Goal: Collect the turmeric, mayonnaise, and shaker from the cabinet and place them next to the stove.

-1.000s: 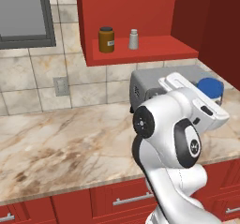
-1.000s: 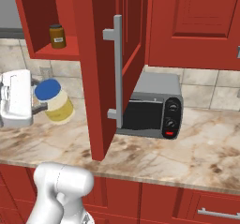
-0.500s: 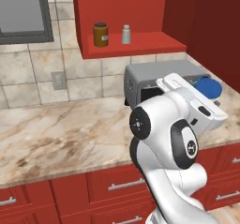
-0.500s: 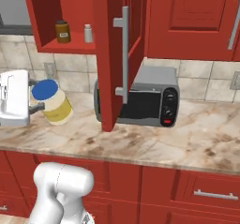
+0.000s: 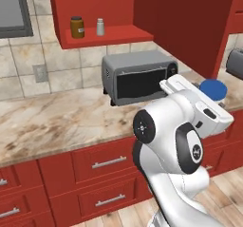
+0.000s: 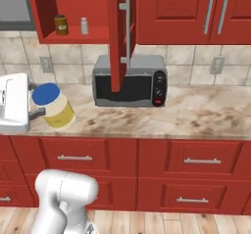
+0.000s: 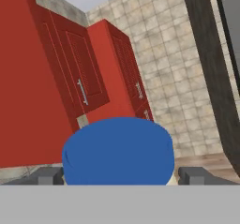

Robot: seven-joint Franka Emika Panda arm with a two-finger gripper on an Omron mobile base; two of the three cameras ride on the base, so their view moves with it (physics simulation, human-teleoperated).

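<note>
Counter's (image 6: 196,115) running past me; my gripper (image 6: 35,101) holds the mayo (image 6: 53,105) upright, jaws wide around it. Turmeric (image 6: 61,24) and shaker (image 6: 84,26) sit up in the cabinet (image 6: 73,35), far and left of the gripper.

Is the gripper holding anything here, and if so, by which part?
Yes: the gripper holds the mayonnaise, its fingers on either side of the jar just under the blue lid.
</note>
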